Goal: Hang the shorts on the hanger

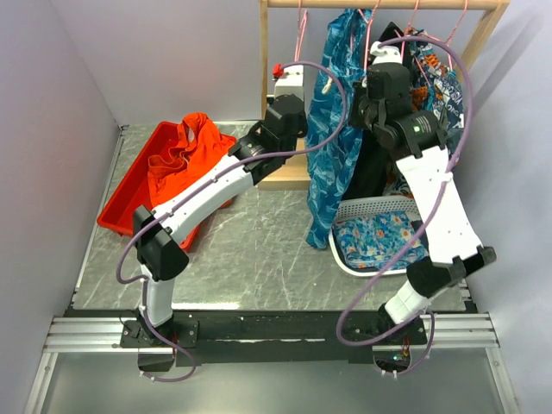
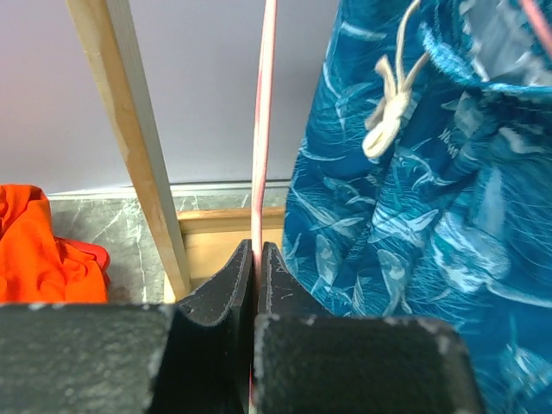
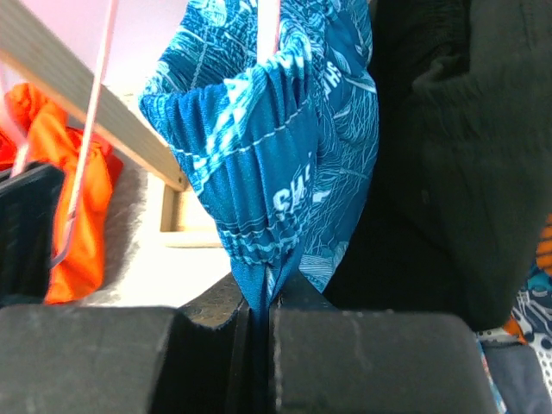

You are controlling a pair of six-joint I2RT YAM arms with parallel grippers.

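The teal-blue shorts (image 1: 332, 129) with a fish print hang from the wooden rack (image 1: 388, 4), white drawstring (image 2: 388, 103) facing the left wrist camera. My left gripper (image 2: 257, 250) is shut on the thin pink hanger wire (image 2: 261, 129), just left of the shorts (image 2: 414, 216); from above it sits at the rack's left post (image 1: 297, 67). My right gripper (image 3: 263, 293) is shut on a bunched fold of the shorts (image 3: 259, 172), up near the rail (image 1: 373, 50). Another pink hanger wire (image 3: 86, 147) hangs to the left.
A red bin (image 1: 129, 185) at the left holds an orange garment (image 1: 181, 151). A white basket (image 1: 362, 259) with blue floral cloth sits under the rack. A black garment (image 3: 448, 155) and a navy-and-orange floral one (image 1: 435, 82) hang on the right. Wooden post (image 2: 129, 147) stands close left.
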